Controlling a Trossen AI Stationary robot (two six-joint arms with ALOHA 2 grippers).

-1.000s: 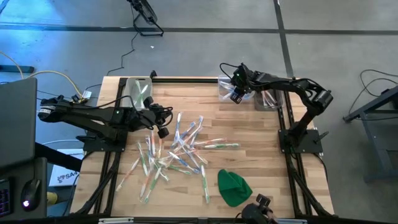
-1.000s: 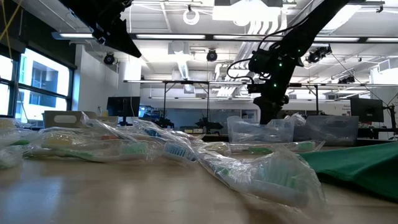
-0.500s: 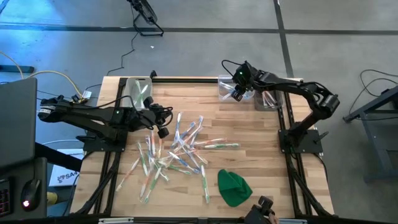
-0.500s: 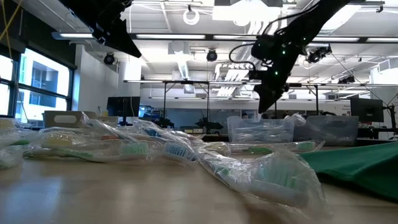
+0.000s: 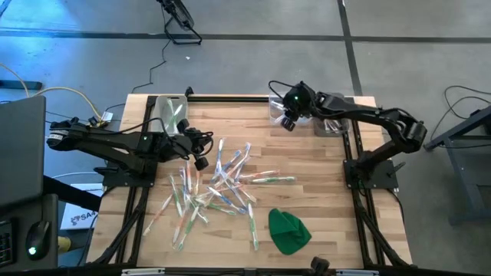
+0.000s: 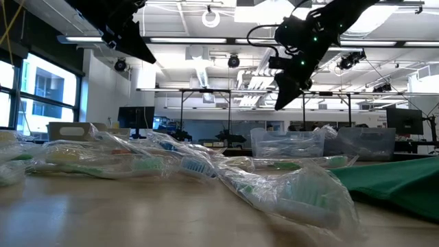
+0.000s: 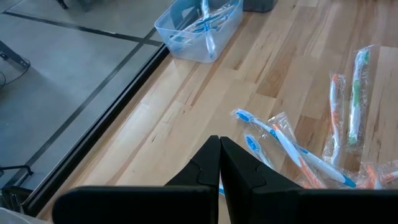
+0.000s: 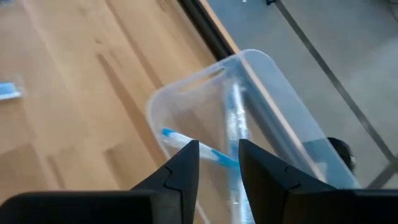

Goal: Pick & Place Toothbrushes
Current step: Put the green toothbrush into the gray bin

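Left arm parked over the table's left side; left gripper (image 5: 201,162) hangs just beside the left edge of the pile, fingers (image 7: 208,163) pressed fully together, nothing between them.

Far-left clear bin (image 5: 170,112) at the back edge already has a few toothbrushes in it; the left wrist view shows blue-accented ones lying in the back-right clear bin.

Main lot of toothbrushes (image 5: 219,188) sits loose mid-table on the wood table (image 5: 307,153), fanned out and crossing each other. Thin pale translucent sticks, each in a crinkly clear wrapper, with green, blue and orange accents on handles and heads. From the low view the wrappers (image 6: 274,185) look like a rumpled clear heap with bluish-white bristle heads showing through.

Green cloth lump (image 5: 288,231) lies near the front edge, right of the pile and apart from it.

Right gripper (image 5: 287,123) is up off the table at the back, over the near-left corner of a clear bin (image 8: 261,106). Fingers (image 8: 186,165) are parted partway with a visible gap, holding nothing. In that bin, below the fingers: a blue-accented toothbrush (image 8: 199,148) and a clear wrapped one (image 8: 237,121). A second clear bin (image 5: 334,123) sits just to its right.
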